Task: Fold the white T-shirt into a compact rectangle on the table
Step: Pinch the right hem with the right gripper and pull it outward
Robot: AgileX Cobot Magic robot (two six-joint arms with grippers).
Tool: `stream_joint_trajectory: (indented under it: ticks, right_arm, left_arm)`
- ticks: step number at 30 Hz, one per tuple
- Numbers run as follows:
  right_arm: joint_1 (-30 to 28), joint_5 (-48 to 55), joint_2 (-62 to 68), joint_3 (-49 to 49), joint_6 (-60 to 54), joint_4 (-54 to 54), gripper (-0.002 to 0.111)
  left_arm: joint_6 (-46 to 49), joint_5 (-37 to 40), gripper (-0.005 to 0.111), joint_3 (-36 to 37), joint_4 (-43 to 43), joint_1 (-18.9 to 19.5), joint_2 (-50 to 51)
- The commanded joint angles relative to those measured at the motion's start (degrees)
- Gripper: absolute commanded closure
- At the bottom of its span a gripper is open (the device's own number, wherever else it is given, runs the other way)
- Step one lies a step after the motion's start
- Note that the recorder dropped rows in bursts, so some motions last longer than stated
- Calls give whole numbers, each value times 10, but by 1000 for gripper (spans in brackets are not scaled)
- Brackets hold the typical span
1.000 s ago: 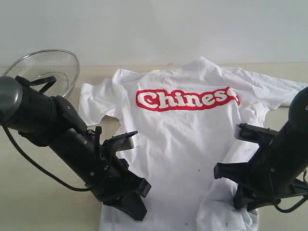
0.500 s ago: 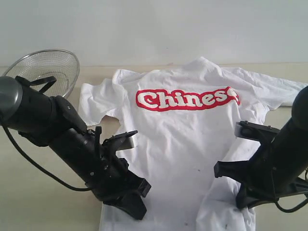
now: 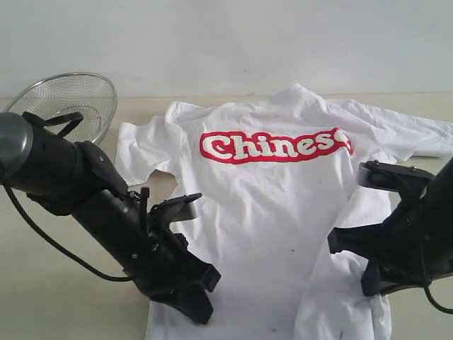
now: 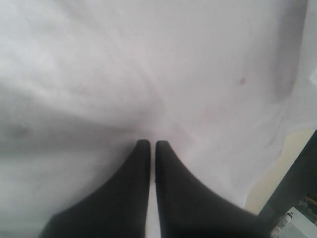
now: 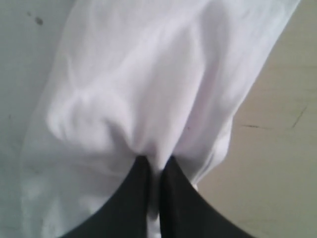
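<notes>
Matte beige table under wrinkly white cotton T-shirt, wire-mesh bowl nearby

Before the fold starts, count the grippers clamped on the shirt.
2. The left gripper pinches the white T-shirt near its hem on the left; the right gripper pinches bunched cloth on the right side.

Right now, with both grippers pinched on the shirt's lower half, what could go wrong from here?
1. The right gripper holds only a small bunched ridge of the white T-shirt; it may slip out on lifting.
2. The fabric lies crumpled beside that grip, so the fold could come out lopsided.
3. The arm of the left gripper sits close to the wire-mesh bowl; a wide swing might knock it.
</notes>
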Motion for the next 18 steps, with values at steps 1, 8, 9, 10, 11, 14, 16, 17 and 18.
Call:
stream_joint_trajectory:
  ticks: [1,8,9,10,11,14,16,17,18]
  right_arm:
    - [-2,27,-39,-1,17,-30,108]
    - [-2,52,-88,-1,37,-52,108]
    - [-2,54,-95,-1,38,-53,108]
    - [-2,54,-102,-1,42,-53,108]
    - [-2,55,-109,-1,47,-56,108]
    - [-2,72,-124,-1,62,-86,108]
    - [-2,87,-134,-1,80,-112,108]
    - [-2,90,-139,-1,84,-120,108]
    - [-2,91,-144,-1,85,-122,108]
  left_arm:
    - [-28,-15,102,3,27,-2,-1]
    - [-30,-18,102,3,30,-2,-1]
    - [-30,-18,102,3,30,-2,-1]
    - [-30,-18,102,3,30,-2,-1]
    - [-30,-18,102,3,30,-2,-1]
    - [-30,-18,102,3,30,-2,-1]
    - [-30,-18,102,3,30,-2,-1]
    - [-30,-18,102,3,30,-2,-1]
    - [-30,-18,102,3,30,-2,-1]
